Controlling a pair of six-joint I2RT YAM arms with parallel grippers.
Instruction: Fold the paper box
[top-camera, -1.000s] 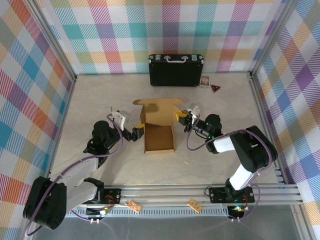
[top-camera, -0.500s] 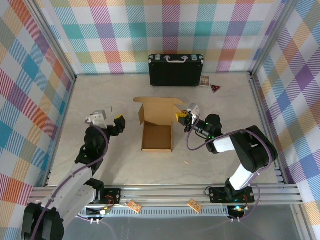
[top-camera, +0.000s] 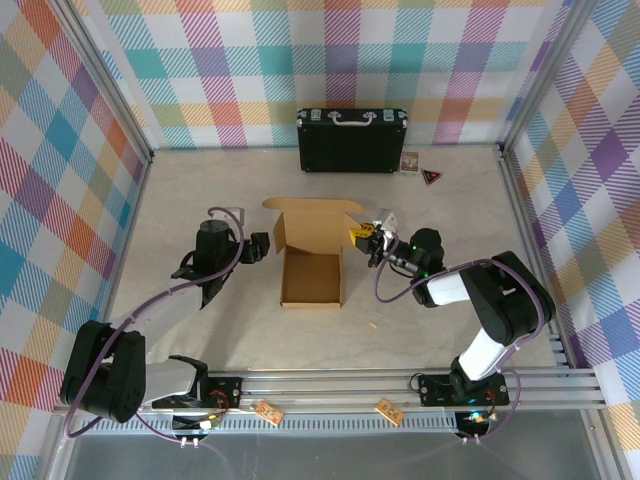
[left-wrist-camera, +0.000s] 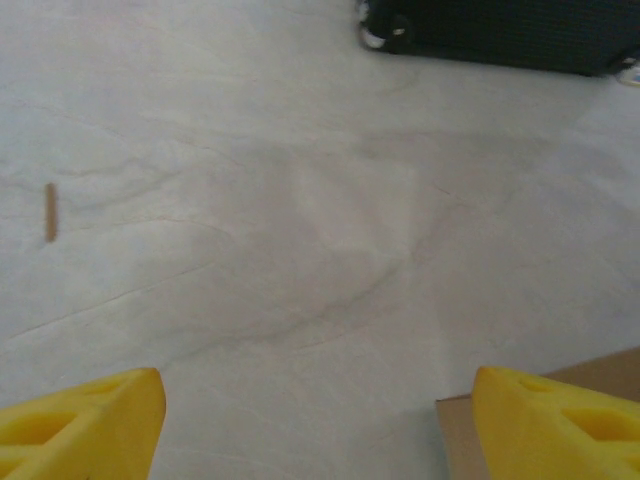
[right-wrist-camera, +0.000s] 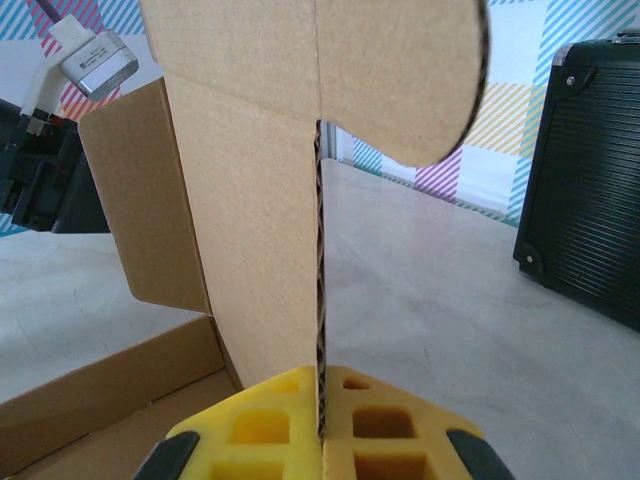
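Right pincer (right-wrist-camera: 322, 398) pressed together on the right side of the paper box's raised lid; cardboard edge stands upright between its yellow fingers (right-wrist-camera: 262, 428); box floor and opposite wall lie beyond it to its left, a rounded flap above it; box open-topped, lid flap open on the far side. Left pincer (left-wrist-camera: 318, 430) spread wide, bare table (left-wrist-camera: 300, 200) between its fingers, nothing gripped; a cardboard corner shows just beside its right-hand finger; small brown sliver (left-wrist-camera: 50, 211) ahead to its left; black case (top-camera: 351, 140) well ahead of both pincers.
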